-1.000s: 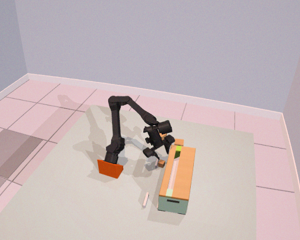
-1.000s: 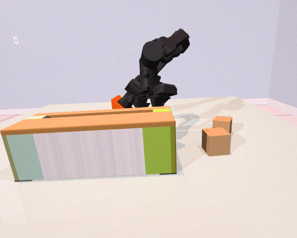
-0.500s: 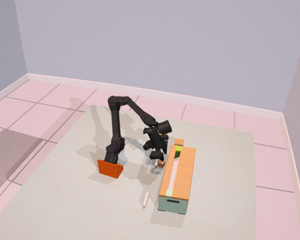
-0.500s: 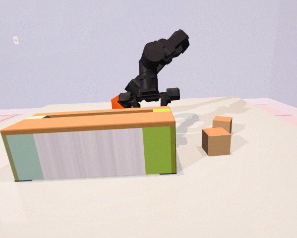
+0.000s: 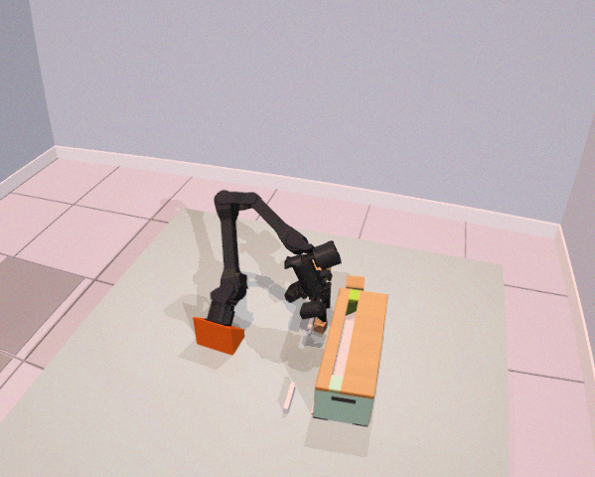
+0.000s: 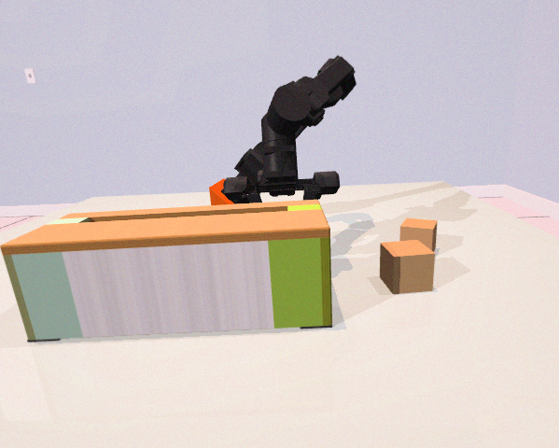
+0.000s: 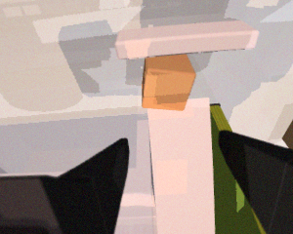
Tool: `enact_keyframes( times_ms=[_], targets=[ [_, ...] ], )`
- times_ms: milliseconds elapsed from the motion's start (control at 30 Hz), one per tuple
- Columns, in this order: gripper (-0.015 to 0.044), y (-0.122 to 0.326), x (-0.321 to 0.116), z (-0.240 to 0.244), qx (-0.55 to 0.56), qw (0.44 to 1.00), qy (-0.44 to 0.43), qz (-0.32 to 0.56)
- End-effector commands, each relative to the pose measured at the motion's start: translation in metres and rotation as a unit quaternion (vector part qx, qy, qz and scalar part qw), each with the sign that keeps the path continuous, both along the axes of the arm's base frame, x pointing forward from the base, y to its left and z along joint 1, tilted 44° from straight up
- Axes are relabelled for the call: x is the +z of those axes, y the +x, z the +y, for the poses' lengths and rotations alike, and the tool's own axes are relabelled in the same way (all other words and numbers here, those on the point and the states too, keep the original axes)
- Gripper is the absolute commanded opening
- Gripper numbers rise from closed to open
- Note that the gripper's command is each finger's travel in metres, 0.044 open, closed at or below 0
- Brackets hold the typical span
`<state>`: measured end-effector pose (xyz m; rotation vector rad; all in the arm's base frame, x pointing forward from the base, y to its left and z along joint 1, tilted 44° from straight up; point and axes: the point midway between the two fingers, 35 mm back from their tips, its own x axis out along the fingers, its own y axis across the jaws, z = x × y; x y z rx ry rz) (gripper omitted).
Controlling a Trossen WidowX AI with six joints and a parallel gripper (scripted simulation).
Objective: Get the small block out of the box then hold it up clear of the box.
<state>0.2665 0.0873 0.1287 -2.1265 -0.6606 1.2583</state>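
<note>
Bare test room: pink tiled floor (image 5: 81, 231), plain walls (image 5: 307, 92), table (image 5: 133, 410).

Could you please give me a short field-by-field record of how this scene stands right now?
gripper: open, holding nothing, poised above the small block
small block: outside the box, by its long side near the green end; not touched by the fingers
box: upright on the table, orange slotted top, green end nearer the arm
near cube: on the table past the green end
far cube: just behind it
pale stick: lying by the teal end
task stage: block out, not yet grasped
</note>
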Motion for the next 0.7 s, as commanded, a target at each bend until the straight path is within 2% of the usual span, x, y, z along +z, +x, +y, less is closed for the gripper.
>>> enact_keyframes(
  times_ms=[0, 667],
  targets=[
    [0.0285, 0.001, -0.006, 0.004, -0.002, 1.000, -0.002, 0.003],
    [0.0285, 0.002, -0.029, 0.027, -0.002, 1.000, -0.002, 0.002]
  ],
)
